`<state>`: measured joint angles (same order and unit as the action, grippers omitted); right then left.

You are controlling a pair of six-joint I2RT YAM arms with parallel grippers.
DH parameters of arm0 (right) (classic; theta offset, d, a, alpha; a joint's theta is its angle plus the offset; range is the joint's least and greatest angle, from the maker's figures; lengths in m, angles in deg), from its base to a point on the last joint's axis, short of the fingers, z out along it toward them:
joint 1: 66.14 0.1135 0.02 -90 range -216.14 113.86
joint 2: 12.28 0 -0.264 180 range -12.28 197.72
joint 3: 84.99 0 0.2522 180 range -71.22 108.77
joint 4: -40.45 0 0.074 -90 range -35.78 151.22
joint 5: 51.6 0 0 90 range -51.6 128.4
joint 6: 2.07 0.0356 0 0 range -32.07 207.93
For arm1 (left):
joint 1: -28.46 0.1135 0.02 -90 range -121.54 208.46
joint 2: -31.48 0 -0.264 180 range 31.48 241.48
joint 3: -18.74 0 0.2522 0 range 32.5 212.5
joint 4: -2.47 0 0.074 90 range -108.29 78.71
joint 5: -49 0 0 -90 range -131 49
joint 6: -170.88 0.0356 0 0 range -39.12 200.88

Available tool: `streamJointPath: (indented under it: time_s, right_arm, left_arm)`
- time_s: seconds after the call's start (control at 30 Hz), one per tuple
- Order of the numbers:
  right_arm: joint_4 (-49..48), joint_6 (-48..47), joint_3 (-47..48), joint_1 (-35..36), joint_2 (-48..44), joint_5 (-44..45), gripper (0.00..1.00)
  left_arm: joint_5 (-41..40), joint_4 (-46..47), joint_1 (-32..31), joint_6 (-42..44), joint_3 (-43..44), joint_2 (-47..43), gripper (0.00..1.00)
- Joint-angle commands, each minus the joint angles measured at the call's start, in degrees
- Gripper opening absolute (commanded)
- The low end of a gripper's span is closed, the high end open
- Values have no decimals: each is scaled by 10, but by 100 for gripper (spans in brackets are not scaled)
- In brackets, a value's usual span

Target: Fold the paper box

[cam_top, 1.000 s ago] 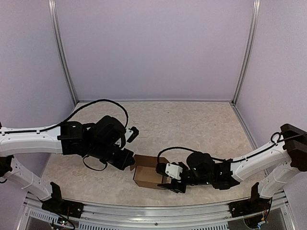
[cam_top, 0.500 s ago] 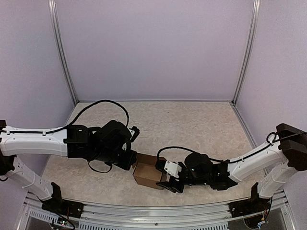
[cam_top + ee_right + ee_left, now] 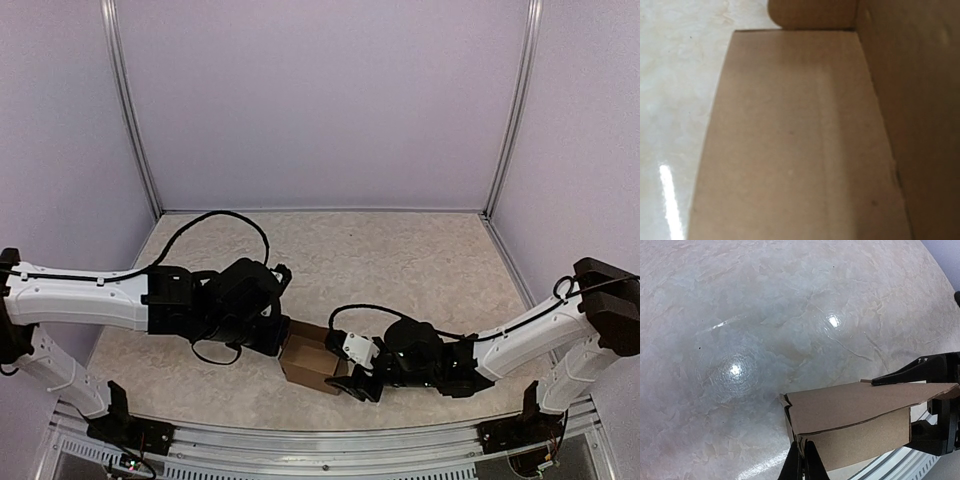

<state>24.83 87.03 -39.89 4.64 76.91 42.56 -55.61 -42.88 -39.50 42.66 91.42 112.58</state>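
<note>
Left gripper (image 3: 803, 463) pinches the paper box (image 3: 855, 410) by the table's (image 3: 400, 260) front edge, shown only wrist-side; right gripper (image 3: 345, 375) straddles it, grip unclear.

Left end effector (image 3: 803, 465) closed, tips at paper box (image 3: 855, 417) near corner; box on marbled table (image 3: 740, 315).

Robot test cell, laboratory type: plain lilac wall panels (image 3: 320, 100), aluminium corner posts (image 3: 130, 110), marbled beige table (image 3: 400, 250), aluminium rail (image 3: 300, 445) along near edge.
</note>
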Motion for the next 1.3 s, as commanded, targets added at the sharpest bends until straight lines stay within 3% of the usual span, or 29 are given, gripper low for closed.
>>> streamJointPath:
  time_s: [0.0,0.5,0.9,1.27]
  right_arm:
    - [-12,-8,3,3,19,33,28]
    - [-21,8,-5,3,9,39,36]
    - [-12,68,-9,-4,-31,43,78]
    - [99,108,-1,-7,-140,38,87]
  left_arm:
    - [49,-2,-27,-9,-17,27,0]
    - [31,2,-38,-12,-34,34,0]
    - [6,-15,-39,-8,-11,30,0]
    - [-29,-39,-39,-22,26,50,0]
